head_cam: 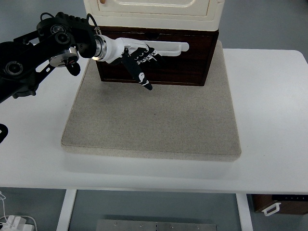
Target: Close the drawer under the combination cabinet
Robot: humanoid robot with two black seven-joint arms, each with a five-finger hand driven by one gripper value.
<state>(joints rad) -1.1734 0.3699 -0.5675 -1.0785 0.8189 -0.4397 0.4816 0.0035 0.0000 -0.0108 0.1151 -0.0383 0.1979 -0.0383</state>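
Note:
The combination cabinet has a cream upper unit (153,12) on a dark brown wooden base. Its drawer (183,65) sits flush with the base front, and a white bar handle (171,47) runs across it. My left hand (140,60) reaches in from the left and lies flat against the drawer front at the handle. Its fingers (149,55) are stretched out and hold nothing, and the thumb (142,79) points down. The black left arm (43,50) crosses the table's left side. My right arm is out of view.
The cabinet stands at the back of a grey mat (154,115) on the white table (269,120). Below the table's right front corner a brown box with a white handle (276,207) shows.

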